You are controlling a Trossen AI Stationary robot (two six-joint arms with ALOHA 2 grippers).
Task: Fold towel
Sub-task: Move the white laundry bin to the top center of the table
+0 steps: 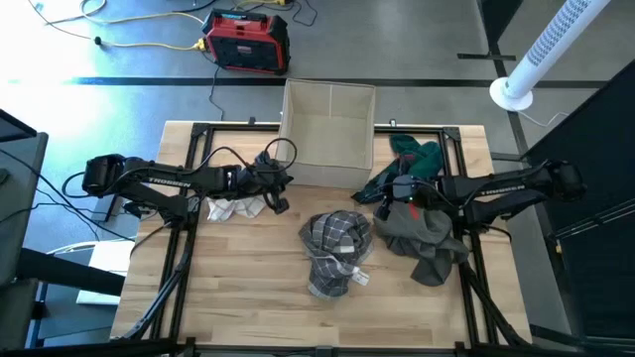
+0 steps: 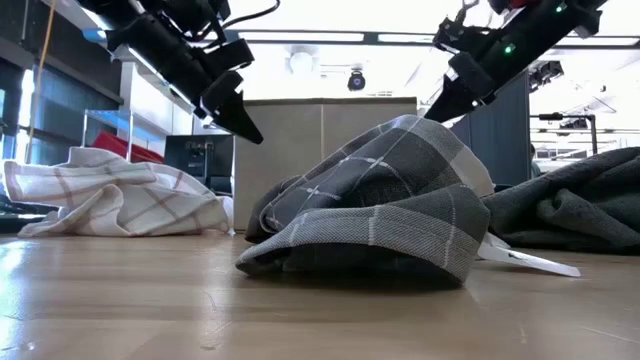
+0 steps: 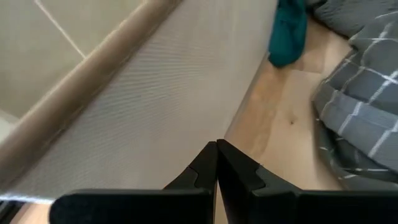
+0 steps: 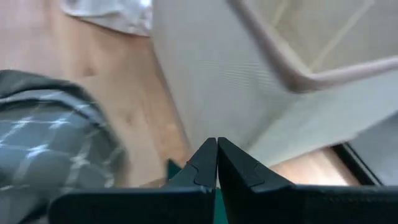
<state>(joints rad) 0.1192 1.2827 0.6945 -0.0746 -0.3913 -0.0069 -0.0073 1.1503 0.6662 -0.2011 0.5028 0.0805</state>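
Crumpled grey plaid cloth towel [image 1: 337, 250] lies mid-table, bare wood before it; left gripper [image 1: 281, 204] and right gripper [image 1: 359, 194] hover pressed together, empty.

In the low view the crumpled grey checked towel [image 2: 380, 200] hides the lower middle of the beige fabric bin [image 2: 320, 130] behind it, and the dark grey cloth [image 2: 570, 205] runs off the picture's right edge. Both arms are cut off by that view's top edge. In the left wrist view a teal cloth [image 3: 289, 31] is cut by the top edge. In the right wrist view the white checked cloth [image 4: 112, 14] is blurred and mostly out of frame.
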